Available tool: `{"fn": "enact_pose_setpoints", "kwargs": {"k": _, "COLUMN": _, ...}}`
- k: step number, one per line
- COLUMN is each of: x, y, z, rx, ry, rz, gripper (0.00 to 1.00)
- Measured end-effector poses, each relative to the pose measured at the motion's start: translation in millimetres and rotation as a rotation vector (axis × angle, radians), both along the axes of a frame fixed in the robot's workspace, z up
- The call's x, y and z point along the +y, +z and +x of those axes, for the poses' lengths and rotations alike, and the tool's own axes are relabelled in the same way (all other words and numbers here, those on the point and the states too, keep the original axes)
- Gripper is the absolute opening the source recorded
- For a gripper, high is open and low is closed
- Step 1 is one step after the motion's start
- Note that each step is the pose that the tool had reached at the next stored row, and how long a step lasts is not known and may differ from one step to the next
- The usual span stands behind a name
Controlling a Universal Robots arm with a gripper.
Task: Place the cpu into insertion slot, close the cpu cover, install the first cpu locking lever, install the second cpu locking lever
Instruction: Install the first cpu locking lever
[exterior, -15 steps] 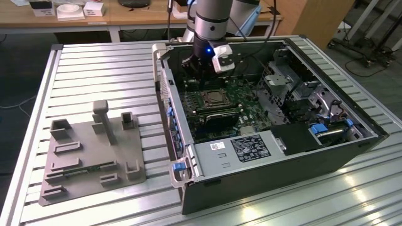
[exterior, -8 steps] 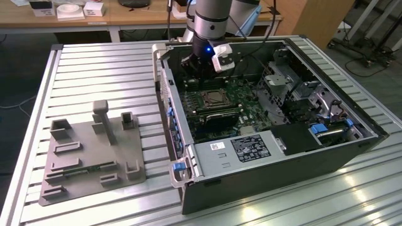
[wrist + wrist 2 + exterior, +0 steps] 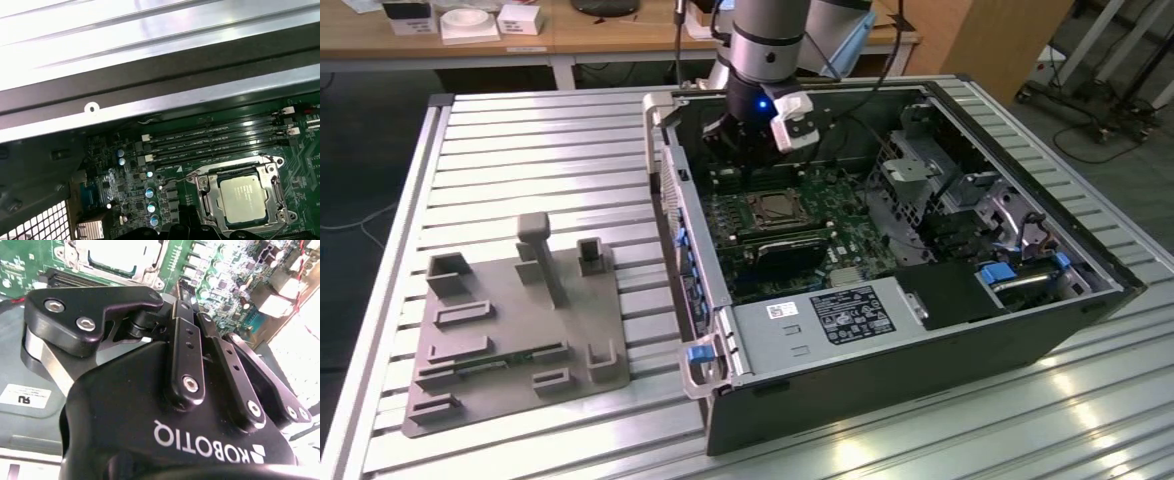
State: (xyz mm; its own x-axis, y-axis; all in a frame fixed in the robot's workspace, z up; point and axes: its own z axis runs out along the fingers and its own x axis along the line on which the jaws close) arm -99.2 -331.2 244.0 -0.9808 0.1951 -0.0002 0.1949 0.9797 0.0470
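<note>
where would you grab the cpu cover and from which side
The cover lies flat as a thin frame around the cpu, so only its outer rim offers a hold. I'd come straight down from above and catch one side bar by its outer edge, keeping off the chip's top. Which edge is hinged I cannot tell.

Silver-grey cpu (image 3: 243, 199), silvery cpu cover (image 3: 209, 197), green motherboard (image 3: 302, 160), black claw (image 3: 747, 158).

3 cameras, 1 computer case (image 3: 894, 385)
Exterior view looks down from above; both wrist views sit close, sharing the cpu (image 3: 243, 199).
</note>
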Motion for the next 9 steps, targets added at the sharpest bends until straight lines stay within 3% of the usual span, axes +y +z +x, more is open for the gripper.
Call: {"fn": "enact_pose_setpoints", "kwargs": {"k": 9, "x": 0.1, "y": 0.0, "z": -16.0, "rx": 0.0000, "ry": 0.033, "rz": 0.0002, "gripper": 0.10}}
